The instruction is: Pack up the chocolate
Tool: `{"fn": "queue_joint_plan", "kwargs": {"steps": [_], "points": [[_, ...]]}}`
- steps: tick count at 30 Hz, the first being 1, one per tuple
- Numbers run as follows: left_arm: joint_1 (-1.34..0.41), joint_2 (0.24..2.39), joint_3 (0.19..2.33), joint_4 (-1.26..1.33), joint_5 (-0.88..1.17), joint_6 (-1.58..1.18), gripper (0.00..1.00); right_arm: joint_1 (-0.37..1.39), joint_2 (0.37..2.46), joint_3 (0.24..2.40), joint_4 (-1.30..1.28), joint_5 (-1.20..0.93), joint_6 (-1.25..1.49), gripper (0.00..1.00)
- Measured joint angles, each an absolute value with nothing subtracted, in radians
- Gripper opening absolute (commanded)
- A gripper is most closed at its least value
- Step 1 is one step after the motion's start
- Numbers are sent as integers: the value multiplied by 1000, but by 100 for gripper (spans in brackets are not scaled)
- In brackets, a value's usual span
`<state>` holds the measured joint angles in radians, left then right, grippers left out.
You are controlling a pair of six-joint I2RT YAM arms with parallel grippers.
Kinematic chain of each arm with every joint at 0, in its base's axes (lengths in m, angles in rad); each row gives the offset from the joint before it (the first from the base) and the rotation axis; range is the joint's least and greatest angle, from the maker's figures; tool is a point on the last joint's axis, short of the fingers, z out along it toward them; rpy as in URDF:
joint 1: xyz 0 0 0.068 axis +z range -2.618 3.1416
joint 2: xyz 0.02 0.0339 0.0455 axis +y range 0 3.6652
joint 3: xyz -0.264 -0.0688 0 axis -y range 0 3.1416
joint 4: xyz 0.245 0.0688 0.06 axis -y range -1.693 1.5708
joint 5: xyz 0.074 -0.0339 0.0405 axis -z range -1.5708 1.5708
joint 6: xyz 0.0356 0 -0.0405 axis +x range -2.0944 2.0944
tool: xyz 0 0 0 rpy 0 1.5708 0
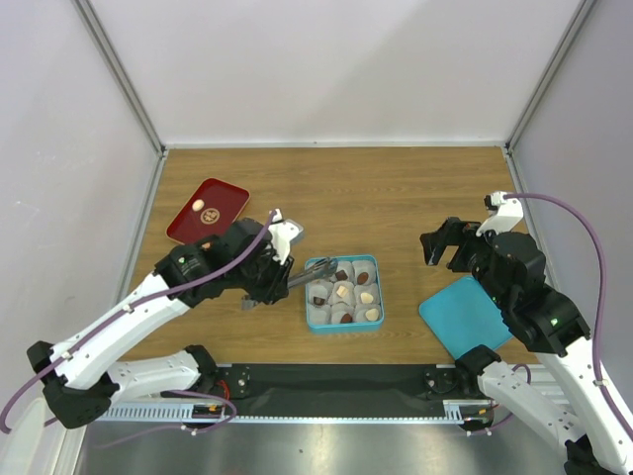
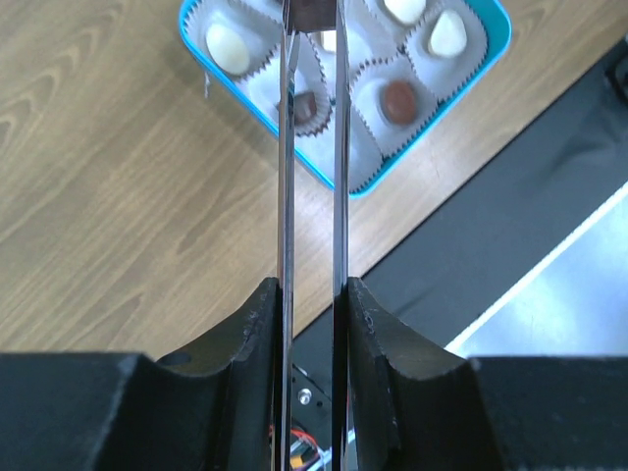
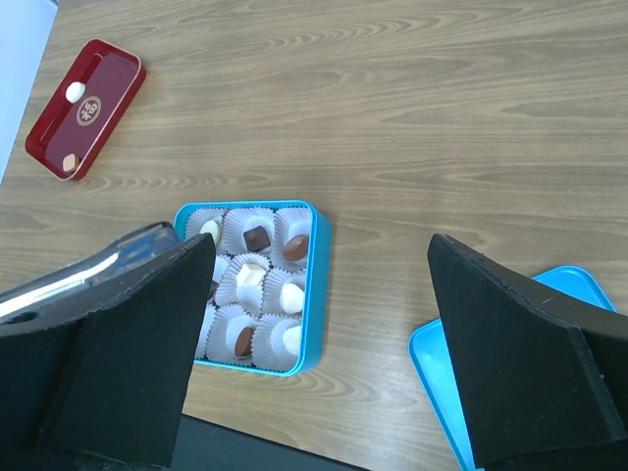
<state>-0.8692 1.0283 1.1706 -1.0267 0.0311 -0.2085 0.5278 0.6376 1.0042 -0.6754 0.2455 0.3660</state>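
The left fingers (image 2: pixel 378 339) pinch the tongs (image 2: pixel 286 147) over the tin (image 3: pixel 316 285), mid frame, where most chocolate (image 3: pixel 257 236) sits. The right fingers (image 3: pixel 128 343) are spread. The tongs could bump a cup (image 2: pixel 368 132) and tip a piece out.

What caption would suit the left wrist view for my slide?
Left hand clamps thin metal tongs above a turquoise tin of chocolates in white paper cups.
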Motion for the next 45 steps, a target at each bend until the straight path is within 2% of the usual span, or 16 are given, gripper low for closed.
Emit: {"fn": "queue_joint_plan", "kwargs": {"steps": [14,45], "points": [[-893,994,1171,-1126,97,-210,35,528,638,1003,-675,238,366,95],[-916,1089,1151,-1201,153,-282,34,527,620,995,-666,228,366,96]]}}
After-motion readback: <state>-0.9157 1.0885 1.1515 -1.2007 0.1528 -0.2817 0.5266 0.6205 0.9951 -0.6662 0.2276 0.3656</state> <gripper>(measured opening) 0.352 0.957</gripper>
